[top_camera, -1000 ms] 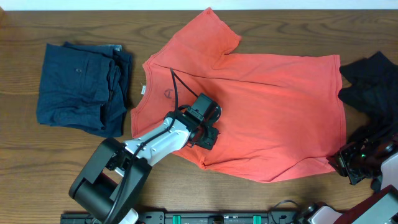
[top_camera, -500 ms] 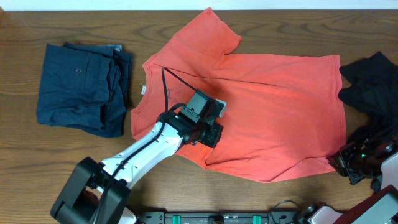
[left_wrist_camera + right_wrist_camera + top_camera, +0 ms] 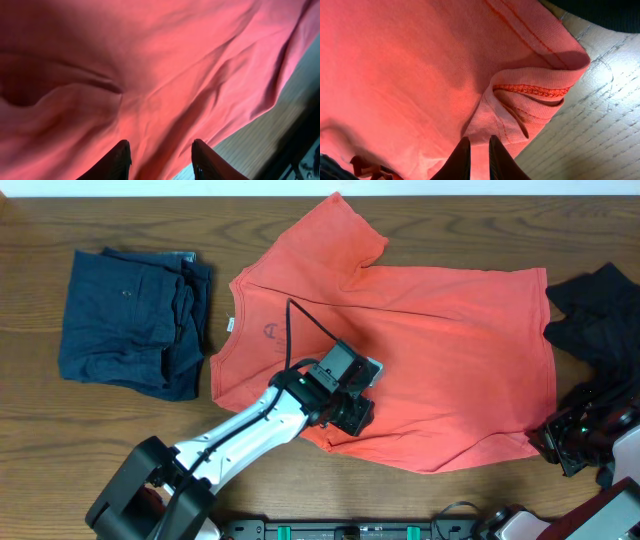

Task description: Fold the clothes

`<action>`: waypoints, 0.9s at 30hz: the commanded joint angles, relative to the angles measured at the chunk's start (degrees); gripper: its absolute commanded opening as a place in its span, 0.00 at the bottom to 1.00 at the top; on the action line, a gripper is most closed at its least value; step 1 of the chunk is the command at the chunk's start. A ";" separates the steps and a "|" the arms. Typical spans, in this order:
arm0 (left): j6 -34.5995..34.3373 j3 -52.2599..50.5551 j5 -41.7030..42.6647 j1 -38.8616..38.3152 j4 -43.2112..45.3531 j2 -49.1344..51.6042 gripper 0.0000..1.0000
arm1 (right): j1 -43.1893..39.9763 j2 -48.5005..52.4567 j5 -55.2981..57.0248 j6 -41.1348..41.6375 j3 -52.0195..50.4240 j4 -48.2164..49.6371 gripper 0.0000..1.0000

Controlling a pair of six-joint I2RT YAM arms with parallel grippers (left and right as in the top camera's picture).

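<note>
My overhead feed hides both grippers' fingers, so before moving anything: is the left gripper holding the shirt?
Observer: No. The left gripper is open, fingers apart over the shirt, nothing between them.
Operator: And the right?
Observer: The right gripper is nearly shut, holding nothing, just above the shirt's hemmed corner.
Operator: Does that corner lie flat?
Observer: No, the hem curls over itself, beside bare table.

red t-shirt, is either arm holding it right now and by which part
The right gripper holds nothing, just above the red T-shirt at a bunched hem corner. The left gripper holds nothing, jaws open over the cloth.
</note>
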 commanded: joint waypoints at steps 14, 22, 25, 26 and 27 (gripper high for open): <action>3.06 2.01 -8.37 17.57 9.68 4.52 0.52 | 0.63 0.07 -0.20 -0.68 0.70 1.14 0.14; 3.87 2.01 -7.10 17.70 16.13 10.93 0.56 | 0.63 0.07 -0.20 -0.68 0.70 0.98 0.14; 4.37 2.01 -7.32 17.70 16.65 11.65 0.56 | 0.63 0.07 -0.20 -0.68 0.70 1.01 0.14; 4.83 2.01 -7.32 17.70 17.03 11.82 0.56 | 0.63 0.07 -0.20 -0.68 0.70 1.01 0.14; 5.14 2.01 -7.34 17.70 17.46 12.04 0.55 | 0.63 0.07 -0.20 -0.68 0.70 0.98 0.14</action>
